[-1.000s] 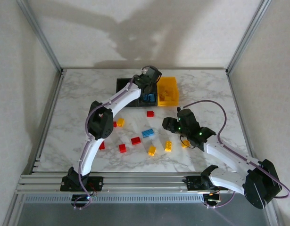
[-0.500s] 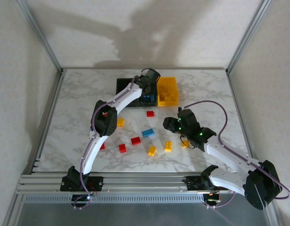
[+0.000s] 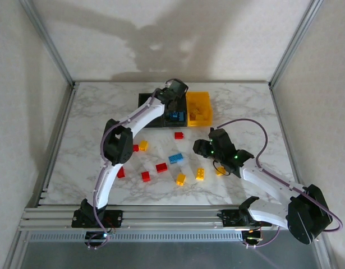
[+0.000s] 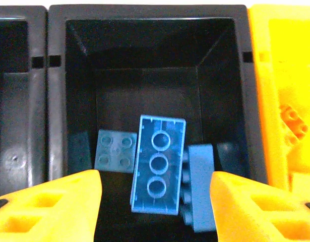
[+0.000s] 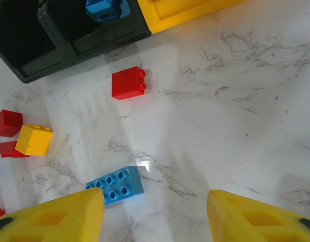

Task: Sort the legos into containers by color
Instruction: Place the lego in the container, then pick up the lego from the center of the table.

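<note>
So the left gripper (image 4: 155, 199) hangs right over the middle black bin (image 4: 144, 12), fingers spread apart with nothing in them. Three blue legos (image 4: 159, 164) sit inside that bin: a long one lying underside-up (you can see the round tubes) with a smaller one on either side. The yellow bin (image 4: 281, 50) is joined to it. The right gripper (image 5: 155, 201), likewise wide apart and empty, hovers in front of the bin near a loose red brick (image 5: 128, 82) and a studded blue brick (image 5: 115, 185).
</note>
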Controlling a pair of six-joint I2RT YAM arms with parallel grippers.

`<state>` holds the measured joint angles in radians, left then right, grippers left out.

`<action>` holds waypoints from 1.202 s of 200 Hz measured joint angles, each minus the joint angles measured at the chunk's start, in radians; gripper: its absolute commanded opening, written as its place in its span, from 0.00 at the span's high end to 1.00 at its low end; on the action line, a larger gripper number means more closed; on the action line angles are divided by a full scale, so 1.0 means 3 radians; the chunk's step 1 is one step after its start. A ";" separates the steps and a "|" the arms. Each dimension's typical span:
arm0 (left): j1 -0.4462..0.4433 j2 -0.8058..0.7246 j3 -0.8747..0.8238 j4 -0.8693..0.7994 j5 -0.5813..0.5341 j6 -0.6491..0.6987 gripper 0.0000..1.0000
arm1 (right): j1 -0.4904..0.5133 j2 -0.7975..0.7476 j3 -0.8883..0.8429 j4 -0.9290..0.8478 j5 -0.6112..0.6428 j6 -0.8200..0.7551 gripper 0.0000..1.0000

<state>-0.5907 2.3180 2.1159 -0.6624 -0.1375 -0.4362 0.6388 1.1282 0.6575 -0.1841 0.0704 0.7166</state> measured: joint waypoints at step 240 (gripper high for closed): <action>-0.0797 -0.1350 -0.2820 0.0431 0.0865 0.1147 0.23 | -0.0507 -0.0647 -0.0254 -0.0219 -0.0512 0.0010 0.36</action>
<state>-0.8299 1.9129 1.2697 -0.5331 0.1219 -0.0921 0.4866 0.9340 0.5812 -0.2497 -0.0834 0.7197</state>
